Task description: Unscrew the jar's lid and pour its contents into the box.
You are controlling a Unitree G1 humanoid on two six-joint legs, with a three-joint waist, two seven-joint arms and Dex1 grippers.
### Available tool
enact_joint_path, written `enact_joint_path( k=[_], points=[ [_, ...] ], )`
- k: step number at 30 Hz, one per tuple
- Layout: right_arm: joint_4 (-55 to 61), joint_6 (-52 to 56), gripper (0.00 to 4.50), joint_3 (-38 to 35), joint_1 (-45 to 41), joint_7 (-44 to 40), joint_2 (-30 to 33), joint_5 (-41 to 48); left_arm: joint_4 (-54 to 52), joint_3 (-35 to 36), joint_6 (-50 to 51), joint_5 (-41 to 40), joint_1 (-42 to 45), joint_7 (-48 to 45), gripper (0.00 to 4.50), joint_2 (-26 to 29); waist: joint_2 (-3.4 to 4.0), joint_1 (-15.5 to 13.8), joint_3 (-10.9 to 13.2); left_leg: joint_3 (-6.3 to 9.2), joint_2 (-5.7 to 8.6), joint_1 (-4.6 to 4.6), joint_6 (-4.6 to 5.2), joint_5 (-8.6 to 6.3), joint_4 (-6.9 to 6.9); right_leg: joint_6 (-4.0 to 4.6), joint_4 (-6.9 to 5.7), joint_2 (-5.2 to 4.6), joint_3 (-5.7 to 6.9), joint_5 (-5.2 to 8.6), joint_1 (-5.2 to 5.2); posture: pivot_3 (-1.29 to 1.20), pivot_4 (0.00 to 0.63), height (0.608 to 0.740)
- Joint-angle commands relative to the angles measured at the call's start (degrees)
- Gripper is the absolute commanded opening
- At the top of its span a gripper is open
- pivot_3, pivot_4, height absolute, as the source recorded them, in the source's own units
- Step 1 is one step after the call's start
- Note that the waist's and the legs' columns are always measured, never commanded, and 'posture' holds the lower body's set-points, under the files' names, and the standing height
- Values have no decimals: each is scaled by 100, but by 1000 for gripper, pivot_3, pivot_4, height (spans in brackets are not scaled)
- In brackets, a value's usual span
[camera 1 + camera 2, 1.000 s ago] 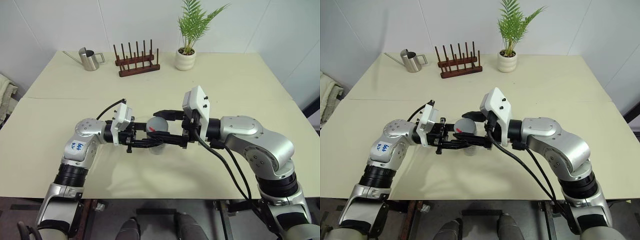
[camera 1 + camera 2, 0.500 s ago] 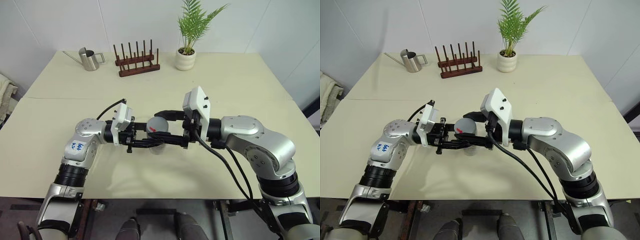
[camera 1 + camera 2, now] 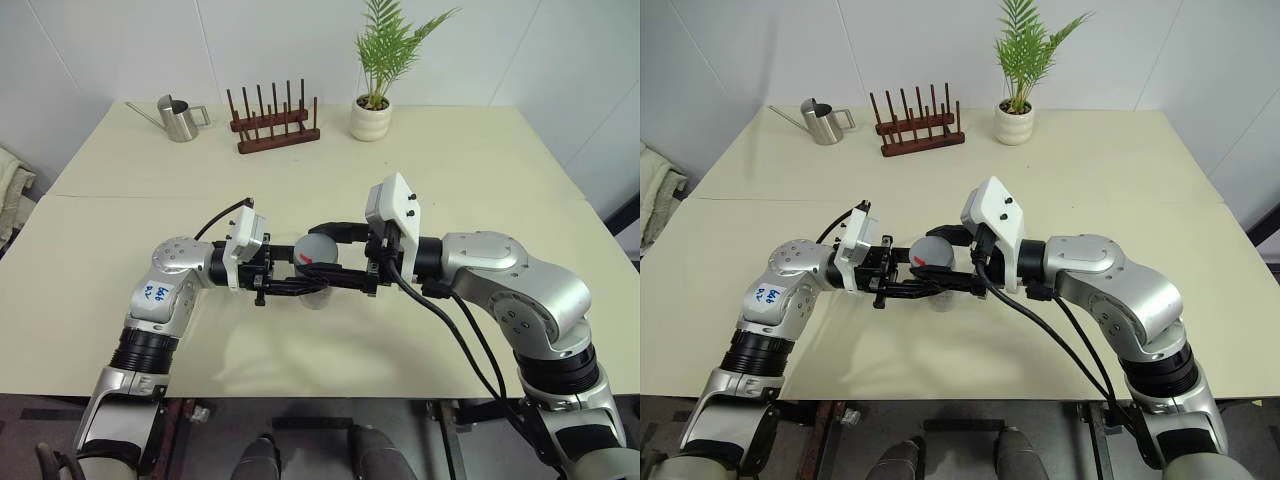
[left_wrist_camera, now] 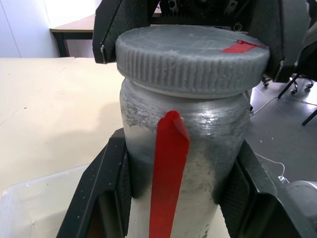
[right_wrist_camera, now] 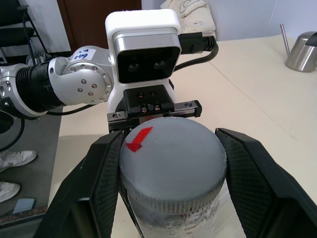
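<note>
The jar's (image 4: pixel 183 148) contents cannot be made out: its clear wall looks cloudy and grey in the left wrist view, a red strip runs up the side facing that camera, and the black fingers (image 4: pixel 106 183) of the left gripper (image 3: pixel 290 284) cover its flanks. In the head views the jar is nearly hidden, with just a pale sliver of its body showing below the crossing fingers at the middle of the table (image 3: pixel 450 170). The box (image 4: pixel 34 203) shows as a clear rounded corner, cut off by the edge of the left wrist view, lying on the table beneath the jar. The lid (image 5: pixel 171 156) is a grey disc with a ribbed rim and a red streak on top, seated on the jar. The left gripper reaches in from 9 o'clock and clamps the jar's body; the right gripper (image 3: pixel 325 250) comes from 3 o'clock with its fingers (image 5: pixel 101 173) pressed against the lid's rim on either side. The jar is upright above the table, in the near middle of the head views. At 12 o'clock on the far edge stand a steel watering can (image 3: pixel 178 118), a wooden peg rack (image 3: pixel 272 125) and a potted plant (image 3: pixel 378 70).
</note>
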State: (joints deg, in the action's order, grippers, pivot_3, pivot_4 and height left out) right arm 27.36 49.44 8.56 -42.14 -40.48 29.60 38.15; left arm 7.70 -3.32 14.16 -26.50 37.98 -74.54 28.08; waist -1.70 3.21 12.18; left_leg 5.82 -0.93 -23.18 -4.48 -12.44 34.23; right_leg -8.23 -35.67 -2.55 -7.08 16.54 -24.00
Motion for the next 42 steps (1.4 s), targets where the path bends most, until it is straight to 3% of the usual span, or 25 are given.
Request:
enact_joint_path(
  k=[1,17,20,27,42],
  points=[
    [146,-37,2863,-139,-157,-22,67,7,-23,44,-105,12,154,-4,1877,8,0,0,0,0,0,0,0,0,0,0,0,0,0,0,0,0,150,740],
    [113,-35,2863,-156,-167,-46,112,6,-22,13,-144,19,144,-22,1877,-4,0,0,0,0,0,0,0,0,0,0,1,0,0,0,0,0,150,740],
    [121,-42,2607,-146,-173,-35,111,-7,-37,15,-136,19,137,-13,1877,-3,0,0,0,0,0,0,0,0,0,0,0,0,0,0,0,0,150,740],
    [103,-78,2607,-204,-257,-29,123,-22,-41,-5,-111,29,103,-22,1877,12,0,0,0,0,0,0,0,0,0,0,1,0,0,0,0,0,150,740],
    [-678,-494,2607,-655,-1140,-406,545,-320,-67,-165,71,84,-114,-197,1877,185,0,0,0,-1,0,0,0,0,0,0,3,-1,1,0,0,0,150,740]
  ],
)
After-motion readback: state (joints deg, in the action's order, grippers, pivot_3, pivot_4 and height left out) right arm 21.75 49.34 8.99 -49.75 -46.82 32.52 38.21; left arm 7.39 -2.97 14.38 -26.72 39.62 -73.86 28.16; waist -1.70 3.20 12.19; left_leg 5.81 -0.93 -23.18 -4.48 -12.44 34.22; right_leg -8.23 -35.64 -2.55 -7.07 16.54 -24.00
